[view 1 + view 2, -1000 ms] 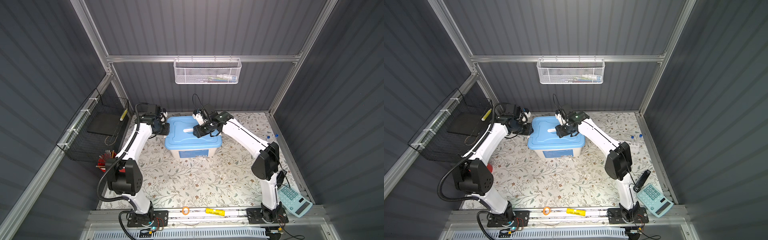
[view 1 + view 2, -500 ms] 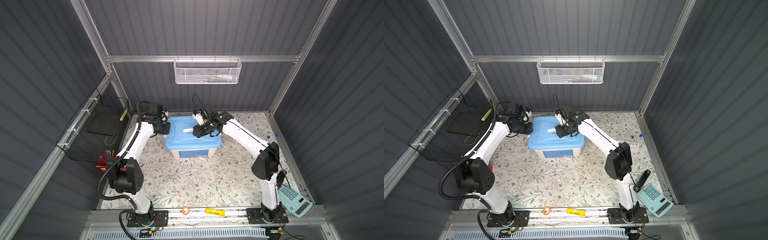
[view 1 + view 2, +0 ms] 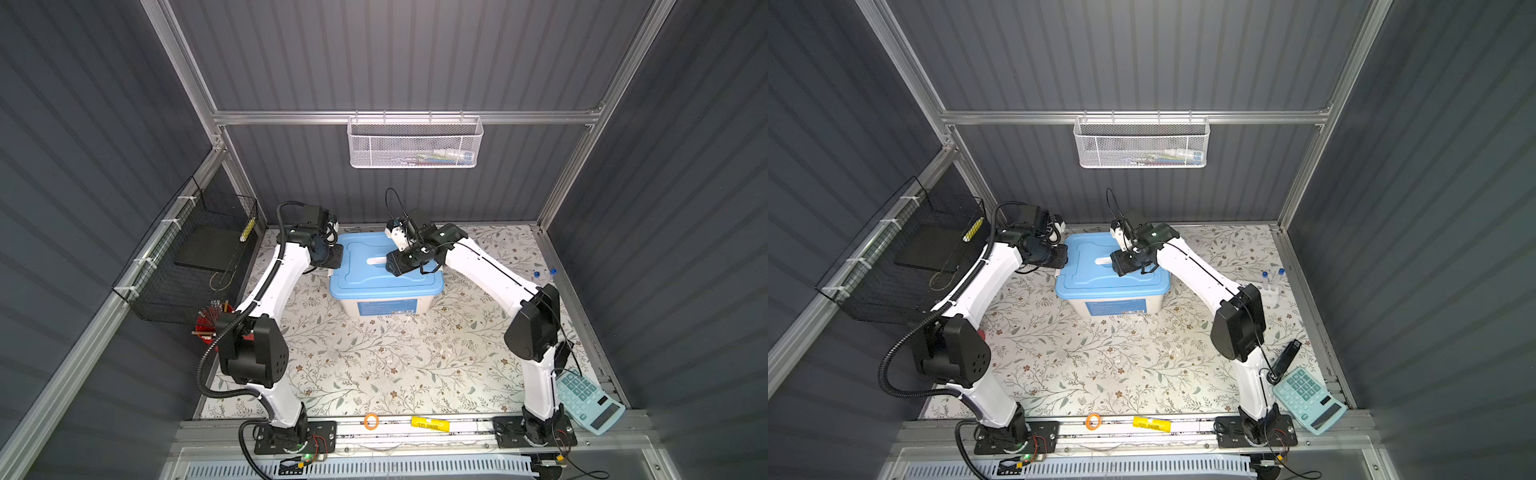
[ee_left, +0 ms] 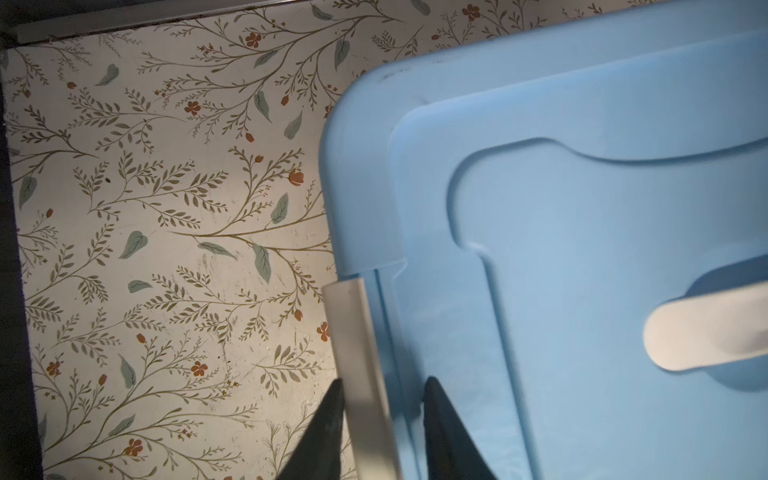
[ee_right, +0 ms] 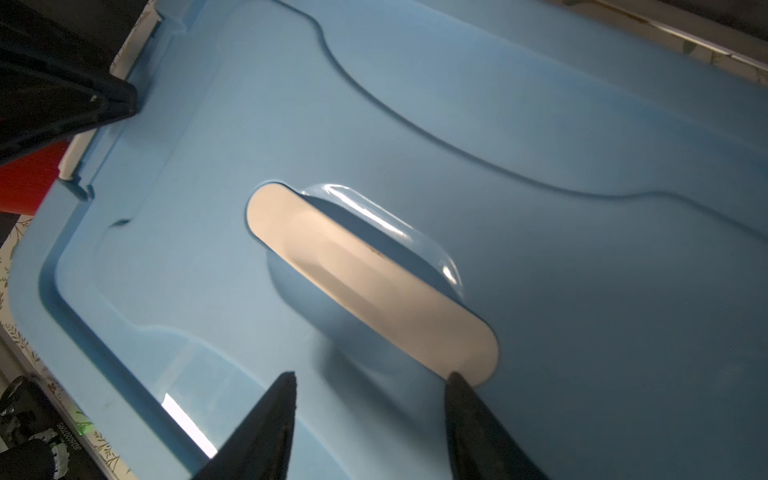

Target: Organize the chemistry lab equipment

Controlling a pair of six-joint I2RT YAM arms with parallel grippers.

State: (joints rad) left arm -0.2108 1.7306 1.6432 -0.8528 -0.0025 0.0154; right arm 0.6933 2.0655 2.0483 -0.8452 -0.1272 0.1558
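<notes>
Left gripper [image 4: 384, 380] parted astride the white latch [image 4: 353, 332] at the edge of the blue lid [image 4: 582, 208], one finger against it, nothing clamped; right gripper [image 5: 372, 374] spread open just over that lid, a fingertip at the end of the white handle [image 5: 374, 291], holding nothing; the bin [image 3: 386, 307] sits toward the back of the counter [image 3: 374, 365]; blue-capped tubes [image 3: 1281, 272] stand in the white rack [image 3: 1271, 292] by the right wall, well apart from both.

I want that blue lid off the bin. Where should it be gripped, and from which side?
Grip the white bar handle in the middle of the blue lid, coming straight down from above, jaws across its narrow width. It bridges a recess, likely leaving finger room along both long edges.
</notes>
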